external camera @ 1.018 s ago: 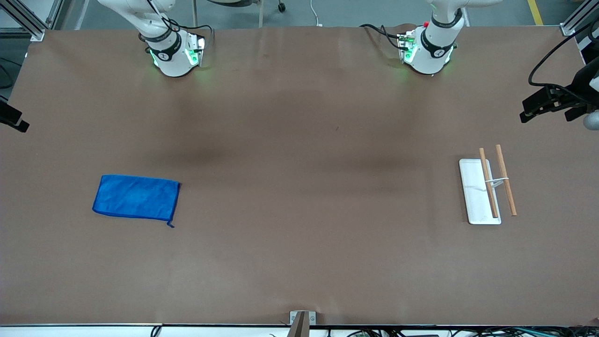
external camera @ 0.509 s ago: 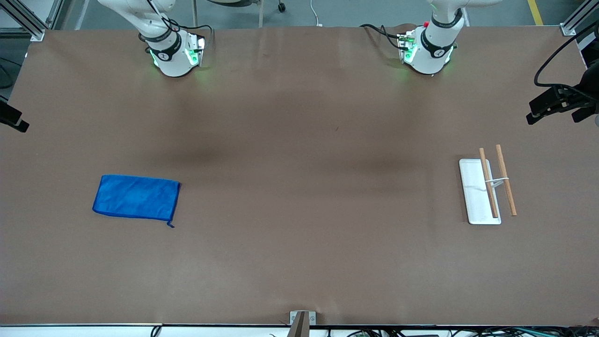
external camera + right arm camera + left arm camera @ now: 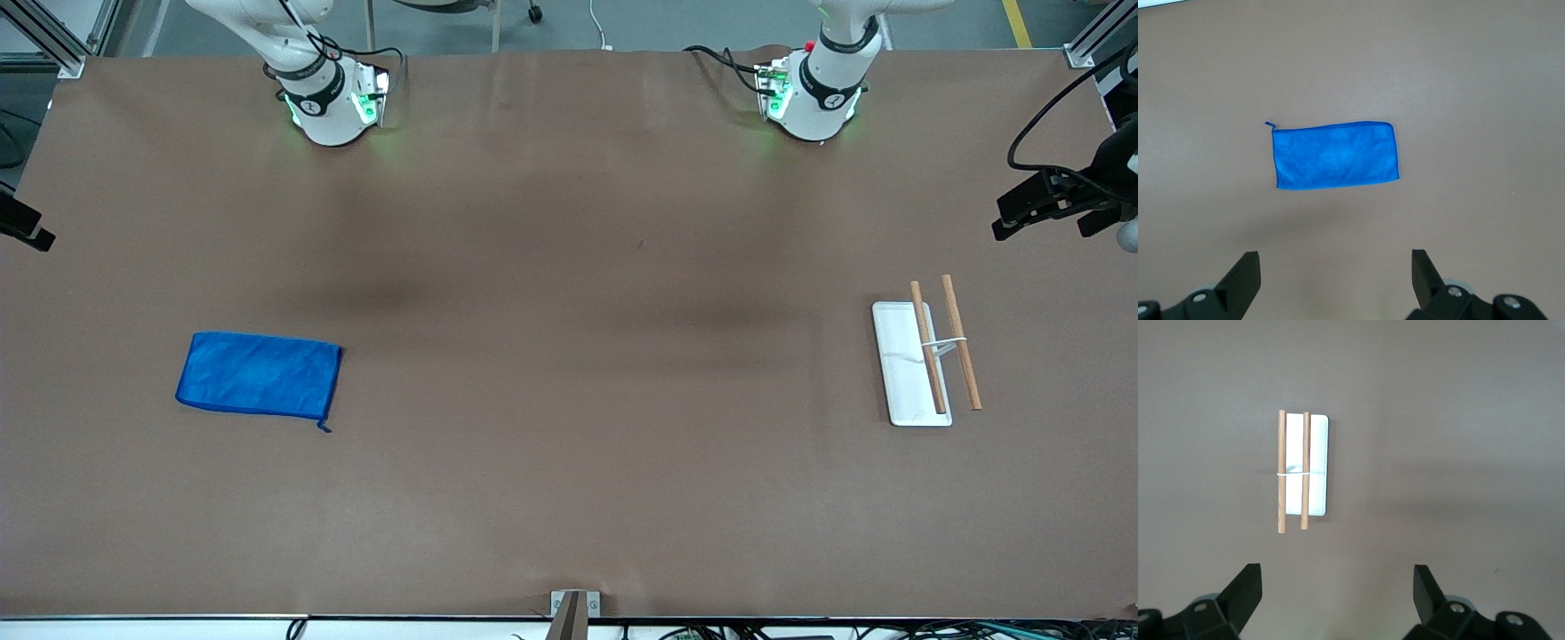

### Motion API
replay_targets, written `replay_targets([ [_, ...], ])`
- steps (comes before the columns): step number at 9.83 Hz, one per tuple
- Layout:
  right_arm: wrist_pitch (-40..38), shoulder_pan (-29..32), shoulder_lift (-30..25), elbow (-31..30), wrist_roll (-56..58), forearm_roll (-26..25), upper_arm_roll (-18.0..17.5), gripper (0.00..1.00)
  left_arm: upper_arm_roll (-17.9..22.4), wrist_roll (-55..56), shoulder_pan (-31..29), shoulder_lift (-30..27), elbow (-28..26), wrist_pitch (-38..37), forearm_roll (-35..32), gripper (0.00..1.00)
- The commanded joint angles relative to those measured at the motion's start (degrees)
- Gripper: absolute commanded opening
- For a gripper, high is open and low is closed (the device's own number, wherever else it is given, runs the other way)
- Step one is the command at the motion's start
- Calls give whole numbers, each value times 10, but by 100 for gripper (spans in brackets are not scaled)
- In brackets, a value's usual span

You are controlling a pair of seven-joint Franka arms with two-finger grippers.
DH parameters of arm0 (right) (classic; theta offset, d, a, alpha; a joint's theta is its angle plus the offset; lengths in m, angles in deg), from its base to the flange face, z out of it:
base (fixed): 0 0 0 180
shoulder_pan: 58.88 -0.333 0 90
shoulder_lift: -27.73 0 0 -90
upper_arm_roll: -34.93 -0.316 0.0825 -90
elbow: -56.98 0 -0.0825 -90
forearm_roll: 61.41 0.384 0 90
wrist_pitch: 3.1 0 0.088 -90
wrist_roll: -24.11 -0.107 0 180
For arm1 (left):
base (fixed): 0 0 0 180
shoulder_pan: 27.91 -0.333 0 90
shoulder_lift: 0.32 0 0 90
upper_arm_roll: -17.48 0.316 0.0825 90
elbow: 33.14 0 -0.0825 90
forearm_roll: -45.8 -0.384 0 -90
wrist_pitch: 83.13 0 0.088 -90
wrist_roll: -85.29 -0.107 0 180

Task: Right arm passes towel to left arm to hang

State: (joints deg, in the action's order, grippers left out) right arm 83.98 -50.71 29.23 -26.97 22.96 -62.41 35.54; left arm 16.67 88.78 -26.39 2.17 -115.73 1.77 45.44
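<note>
The table [image 3: 569,498], covered in brown, carries only two items, well apart. The right arm [image 3: 311,80] and the left arm [image 3: 827,80] rise from their green-lit bases along the edge farthest from the front camera, and both are drawn up high, neither reaching down to anything.

The towel [image 3: 259,374] lies flat as a folded blue rectangle toward the right arm's end of the table, its small loop at the corner nearest the front camera. Toward the left arm's end stands the hanging rack [image 3: 925,360], a white base plate with two wooden rods across it.

The right claw [image 3: 1335,280] hangs high over the table beside the towel, fingers spread wide and empty. The left claw [image 3: 1338,600] hangs high over the table near the rack, also spread wide and holding nothing.

By the look of it the task has barely begun: the towel is untouched, no pickup, no handover, no hanging. All of it is left to do: the right arm must descend and grasp the towel, carry it toward the middle, pass it across, and the left arm must drape it over the rods
</note>
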Motion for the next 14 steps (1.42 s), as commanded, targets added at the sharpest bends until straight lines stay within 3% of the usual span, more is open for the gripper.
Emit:
replay_targets([
  [1, 6, 5, -7, -10, 6, 6, -2, 100, -3, 2, 0, 6, -11, 5, 3, 100],
  [3, 6, 5, -7, -10, 6, 6, -2, 100, -1, 1, -3, 8, -13, 12, 54, 100],
  [14, 6, 5, -7, -10, 6, 6, -2, 100, 4, -7, -8, 7, -12, 31, 37, 100],
])
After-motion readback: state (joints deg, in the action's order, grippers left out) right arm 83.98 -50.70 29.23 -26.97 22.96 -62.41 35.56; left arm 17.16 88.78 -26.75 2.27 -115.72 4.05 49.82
